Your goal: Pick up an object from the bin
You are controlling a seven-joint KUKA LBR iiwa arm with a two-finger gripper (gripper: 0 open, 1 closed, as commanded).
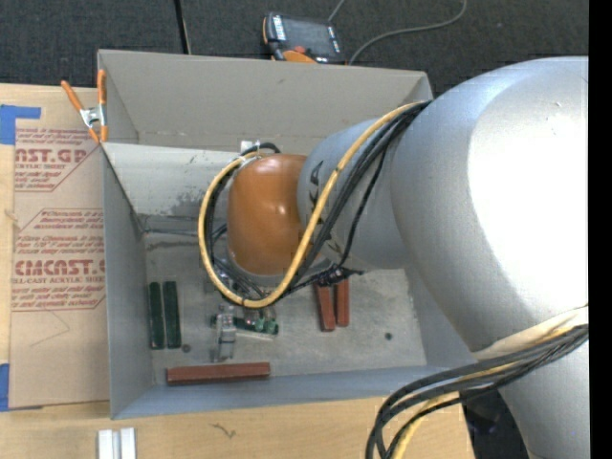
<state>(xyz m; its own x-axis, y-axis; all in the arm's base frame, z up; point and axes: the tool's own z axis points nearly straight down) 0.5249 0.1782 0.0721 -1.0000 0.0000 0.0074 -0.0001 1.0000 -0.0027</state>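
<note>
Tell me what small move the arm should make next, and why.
Probably a slight shift of the gripper over the small green piece, which lies right beside it and is the nearest thing. The long red-brown bar and the dark green bars lie further off.

The bin [124,275] is seen in dull grey, its floor smudged darker. Two dark green bars [163,314] are shown at its left, a reddish-brown strip [218,373] by the near wall, and two rust-red sticks [332,304] further right. The wrist cover [266,213] is coloured orange-brown and is looped by yellow and black cables [204,220].
</note>
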